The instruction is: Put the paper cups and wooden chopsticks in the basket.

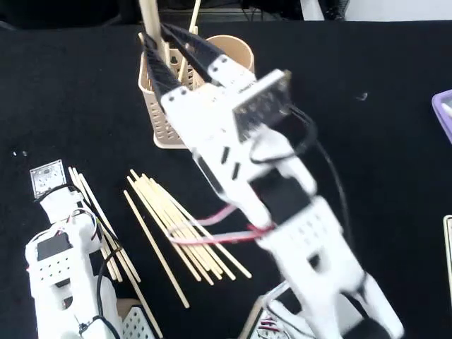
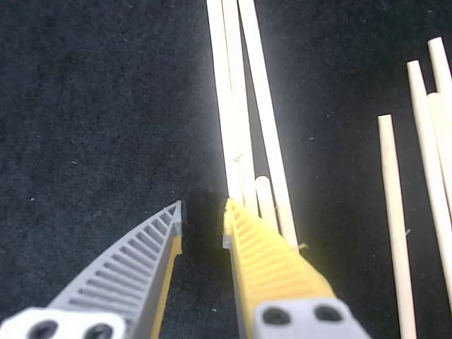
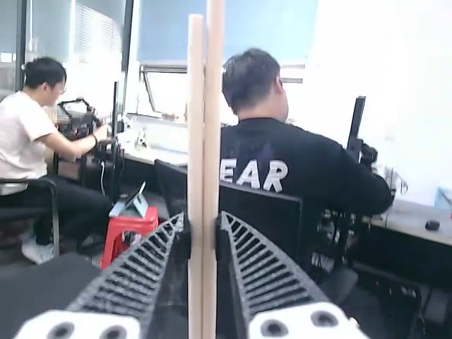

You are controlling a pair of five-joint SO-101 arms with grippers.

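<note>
The right gripper (image 3: 203,220) pinches two pale wooden chopsticks (image 3: 203,106) upright over the cream perforated plastic basket (image 1: 164,127), apparently to drop them in, while the left gripper (image 2: 203,210) sits well away from the basket with its jaws parted.

Left arm (image 1: 53,272) and right arm (image 1: 318,247) were white shells with black servo blocks | right arm carried pink and red cables (image 1: 219,237) | right gripper (image 3: 203,215): fingers were black, ribbed | left gripper (image 2: 202,206): one finger was grey, one yellow, screw holes at base
</note>
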